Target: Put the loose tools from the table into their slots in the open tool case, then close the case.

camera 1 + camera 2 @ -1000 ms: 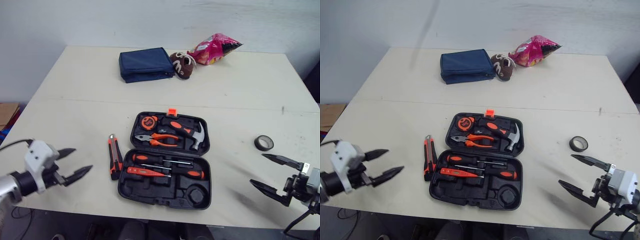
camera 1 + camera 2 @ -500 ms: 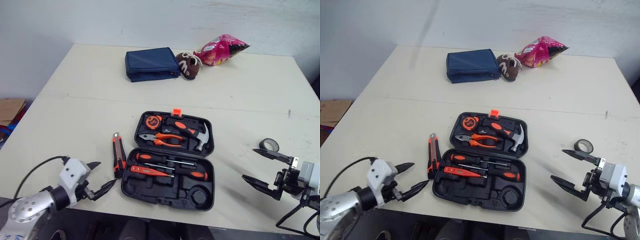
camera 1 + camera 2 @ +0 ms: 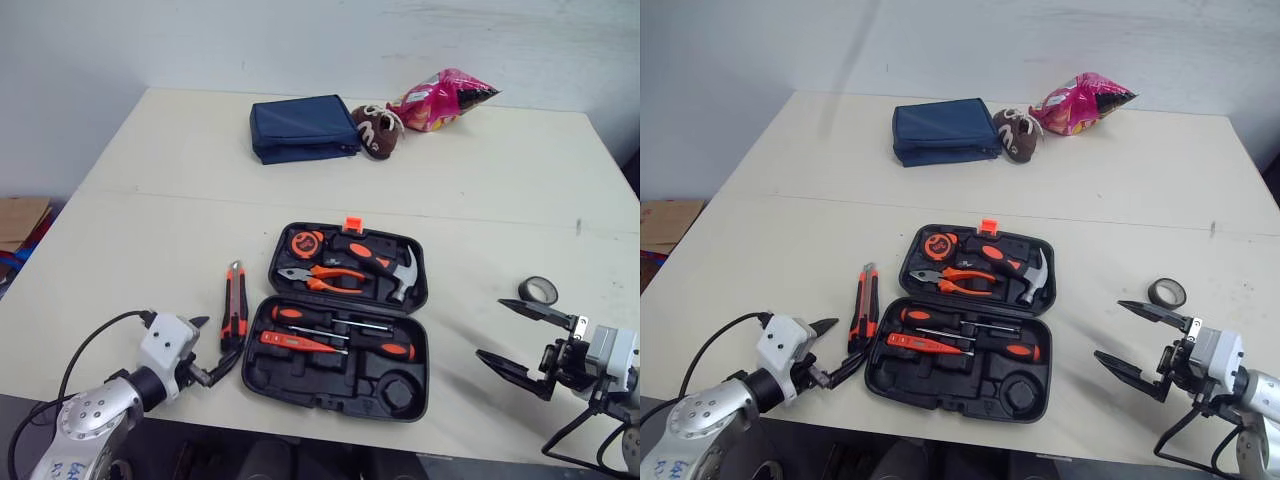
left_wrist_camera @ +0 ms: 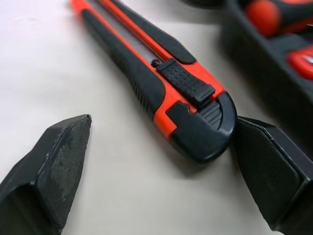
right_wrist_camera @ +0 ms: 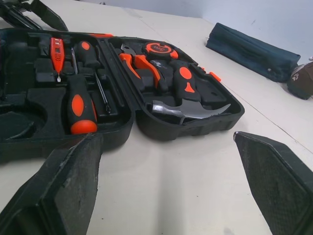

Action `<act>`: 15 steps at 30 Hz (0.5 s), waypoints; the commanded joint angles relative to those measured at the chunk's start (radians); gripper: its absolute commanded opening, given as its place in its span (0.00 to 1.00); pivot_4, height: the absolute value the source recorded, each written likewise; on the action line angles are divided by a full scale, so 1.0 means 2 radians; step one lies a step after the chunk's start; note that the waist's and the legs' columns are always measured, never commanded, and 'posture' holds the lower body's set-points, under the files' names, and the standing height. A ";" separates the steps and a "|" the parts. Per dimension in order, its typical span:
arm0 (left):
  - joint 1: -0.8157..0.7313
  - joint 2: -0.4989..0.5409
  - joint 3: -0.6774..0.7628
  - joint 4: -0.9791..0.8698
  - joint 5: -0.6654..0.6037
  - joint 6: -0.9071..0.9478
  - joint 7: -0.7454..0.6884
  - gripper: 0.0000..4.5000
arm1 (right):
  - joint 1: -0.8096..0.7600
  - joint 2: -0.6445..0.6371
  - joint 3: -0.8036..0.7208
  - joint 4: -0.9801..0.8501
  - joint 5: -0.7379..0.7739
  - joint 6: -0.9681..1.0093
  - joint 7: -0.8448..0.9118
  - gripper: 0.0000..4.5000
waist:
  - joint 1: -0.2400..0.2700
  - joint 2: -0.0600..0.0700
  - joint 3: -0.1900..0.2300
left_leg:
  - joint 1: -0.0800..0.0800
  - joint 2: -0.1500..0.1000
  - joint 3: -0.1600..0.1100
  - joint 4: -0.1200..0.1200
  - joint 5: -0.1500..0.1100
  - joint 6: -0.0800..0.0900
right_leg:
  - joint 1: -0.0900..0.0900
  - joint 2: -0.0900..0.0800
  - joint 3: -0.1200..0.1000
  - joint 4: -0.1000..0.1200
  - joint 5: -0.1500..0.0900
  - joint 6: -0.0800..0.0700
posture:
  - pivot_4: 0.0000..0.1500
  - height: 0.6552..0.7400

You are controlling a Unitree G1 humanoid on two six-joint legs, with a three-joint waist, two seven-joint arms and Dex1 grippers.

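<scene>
Head cam: case (image 3: 340,355) lies open mid-counter (image 3: 150,220), w/ pliers (image 3: 315,278), hammer (image 3: 388,270) & screwdrivers (image 3: 330,330) in their slots; the round slot (image 3: 396,390) at its near right corner is empty. Knife (image 3: 233,305) lies on the counter just left of the case, along its edge; tape (image 3: 541,290) is well to the right. In the last sec the left gripper (image 3: 215,342) came in from the counter's left edge to the near end of the knife, jaws wide. Right gripper (image 3: 495,330) is approx where it was 0.5 s ago, jaws wide, far tip near the tape, not touching. Left wrist cam: the knife's butt end sits between the jaws; one pad (image 4: 266,169) is right at the butt, maybe touching, the other is apart; nothing gripped yet. Right wrist cam: looks at the case's hammer side, jaws wide & empty. I think the approach is finished & closing on the knife comes next; a grip so near the end may slip, so going a bit deeper seems safer.
</scene>
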 commanded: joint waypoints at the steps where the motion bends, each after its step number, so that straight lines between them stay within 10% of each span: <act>1: -0.011 -0.018 0.019 -0.004 -0.002 0.020 0.037 1.00 | 0.003 0.001 -0.008 -0.009 0.005 -0.008 -0.003 1.00 | 0.000 0.000 0.000 | 0.000 0.000 0.000 0.000 0.000 0.000 | 0.000 0.000 0.000 0.000 0.000 0.000 | 1.00 1.00; 15: -0.037 -0.018 -0.016 0.017 0.002 0.018 0.017 1.00 | 0.004 0.007 -0.001 -0.013 0.001 -0.008 -0.010 1.00 | 0.001 0.000 0.000 | 0.000 0.000 0.000 0.000 0.000 0.000 | 0.000 0.000 0.000 0.000 0.000 0.000 | 1.00 1.00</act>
